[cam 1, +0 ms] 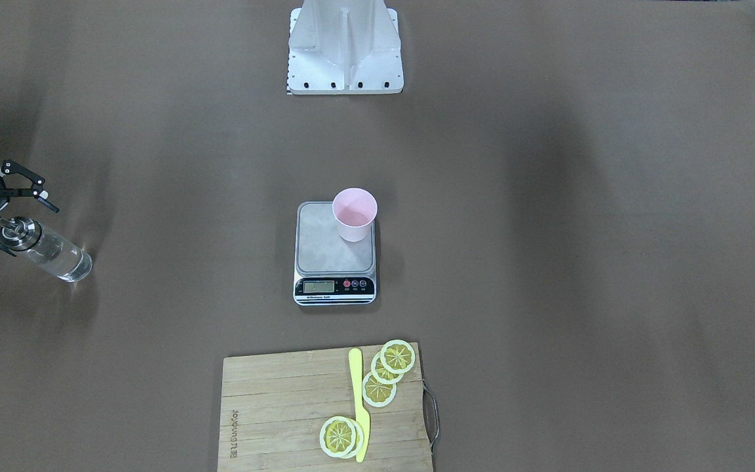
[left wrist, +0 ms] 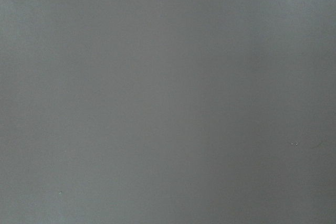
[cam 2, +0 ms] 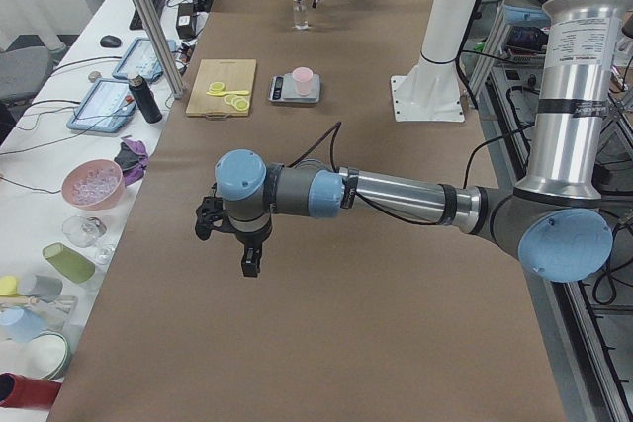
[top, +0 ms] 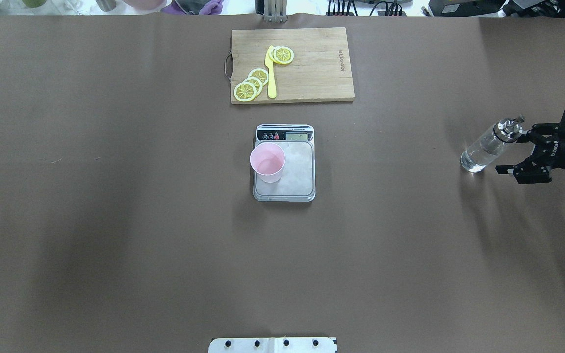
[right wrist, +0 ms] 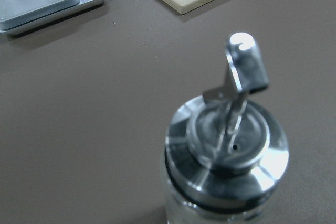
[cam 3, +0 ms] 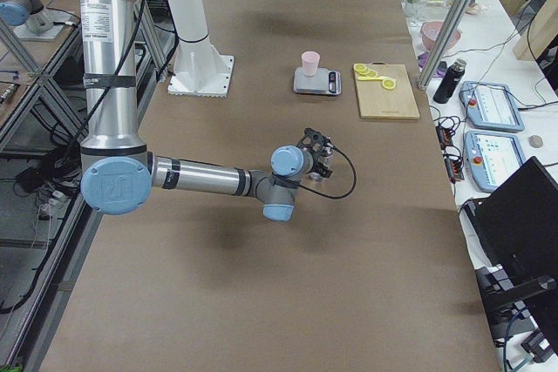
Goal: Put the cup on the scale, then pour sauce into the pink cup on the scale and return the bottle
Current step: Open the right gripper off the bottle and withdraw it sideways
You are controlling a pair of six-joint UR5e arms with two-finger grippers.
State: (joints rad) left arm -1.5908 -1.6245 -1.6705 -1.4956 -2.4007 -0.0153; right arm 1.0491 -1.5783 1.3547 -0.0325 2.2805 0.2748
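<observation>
Across the broad, matte brown table (top: 115,235), over a bare stretch well apart from the rest, hangs the left gripper (cam 2: 226,244) — its fingers spread wide. At centre the small rectangular scale (top: 297,176), brushed grey steel with a black display strip, already bears the pale-pink tapered cup (top: 268,163) toward one side of its platform, so any pour must aim off-centre. Near the table's right end the right gripper (top: 508,154) stands with fingers spread wide, holding nothing, just beside the slim clear glass bottle (top: 486,147). Taking it seems next: smooth round glass slips — clamp the body squarely, below the shiny domed metal cap (right wrist: 228,145) and its small spout (right wrist: 247,64).
</observation>
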